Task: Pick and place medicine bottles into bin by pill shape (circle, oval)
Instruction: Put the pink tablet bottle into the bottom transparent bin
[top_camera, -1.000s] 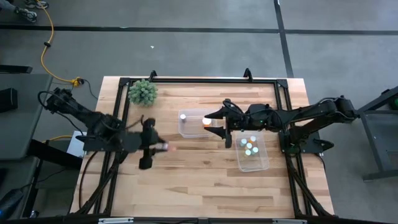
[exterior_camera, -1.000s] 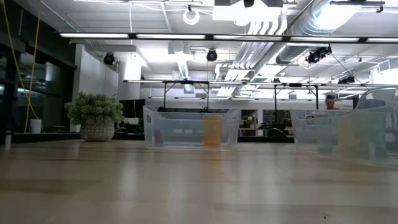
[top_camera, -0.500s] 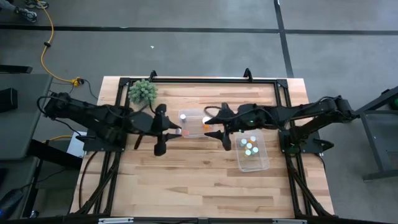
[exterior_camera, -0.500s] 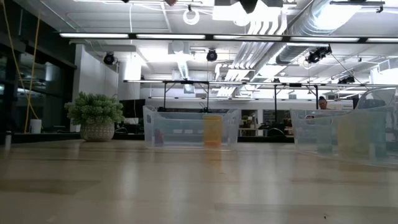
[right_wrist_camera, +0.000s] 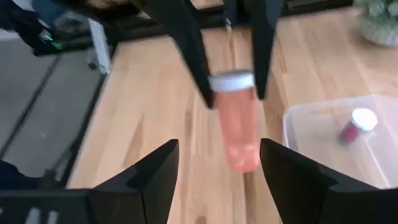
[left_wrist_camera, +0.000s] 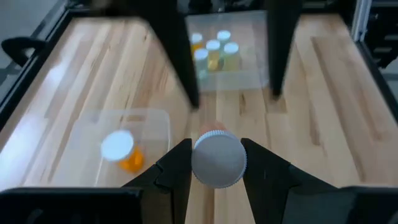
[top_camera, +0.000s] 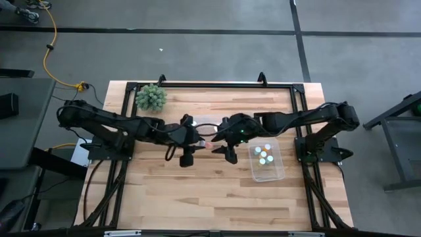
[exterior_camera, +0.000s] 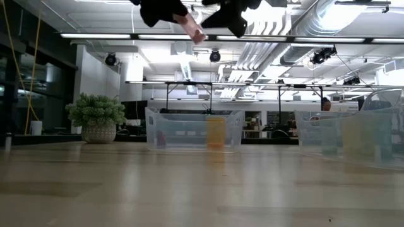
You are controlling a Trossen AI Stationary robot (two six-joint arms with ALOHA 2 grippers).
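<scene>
Handover above mid-desk: my left claw (left_wrist_camera: 214, 163) grips a small orange medicine bottle (right_wrist_camera: 238, 121) by its white cap, the right claw (right_wrist_camera: 217, 163) gaping around its body. Light, rigid, slick plastic, I judge; grip the body squarely.

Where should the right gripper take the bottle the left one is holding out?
On the bare orange body of the bottle, below the white cap, where the left gripper holds it. The right gripper faces it end-on with fingers open either side, so come straight ahead.
</scene>
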